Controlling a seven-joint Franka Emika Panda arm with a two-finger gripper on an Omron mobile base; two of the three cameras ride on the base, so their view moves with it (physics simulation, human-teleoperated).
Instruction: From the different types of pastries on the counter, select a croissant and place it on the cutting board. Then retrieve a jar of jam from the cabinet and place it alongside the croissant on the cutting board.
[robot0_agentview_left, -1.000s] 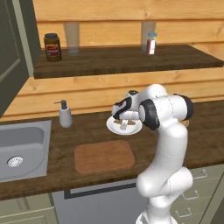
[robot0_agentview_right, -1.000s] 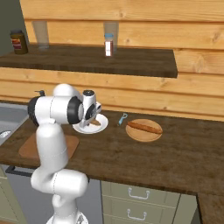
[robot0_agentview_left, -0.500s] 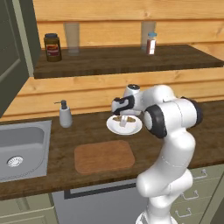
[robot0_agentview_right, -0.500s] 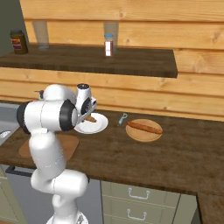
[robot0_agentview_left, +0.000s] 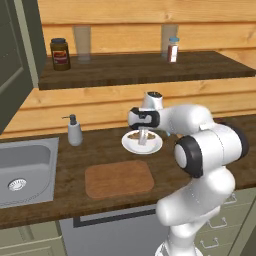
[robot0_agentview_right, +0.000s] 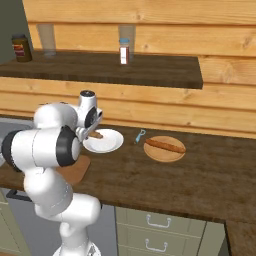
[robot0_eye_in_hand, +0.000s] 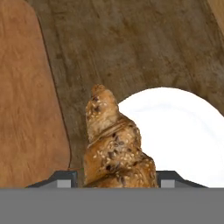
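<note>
Hand view: croissant (robot0_eye_in_hand: 114, 146) clamped between the two dark fingertips (robot0_eye_in_hand: 63, 178), one tip on each flank, its pointed end projecting away from them. Looks lifted rather than resting, since its tip overlaps both the rim of the white plate (robot0_eye_in_hand: 188, 131) on one side of the fingers and bare dark counter (robot0_eye_in_hand: 131, 43) beyond. Probably gripped across the thick middle so the tapered ends stay free and the pastry cannot pivot out. Cutting board (robot0_eye_in_hand: 26, 109) lies on the other side of the fingers, close by, with a strip of counter between; a short carry sideways would seem enough to reach it.

Croissant surface golden brown, ridged in layered folds, flecked with pale seeds and dark specks; likely soft, so a firm squeeze may dent it. Plate smooth, glossy, round. Board flat, matte reddish wood with rounded corners. Counter darker, streaked with grain.

Left base view: gripper (robot0_agentview_left: 143, 136) pointing down over the plate, board just in front of it. Jam jar (robot0_agentview_left: 59, 54) on the shelf, untouched.
</note>
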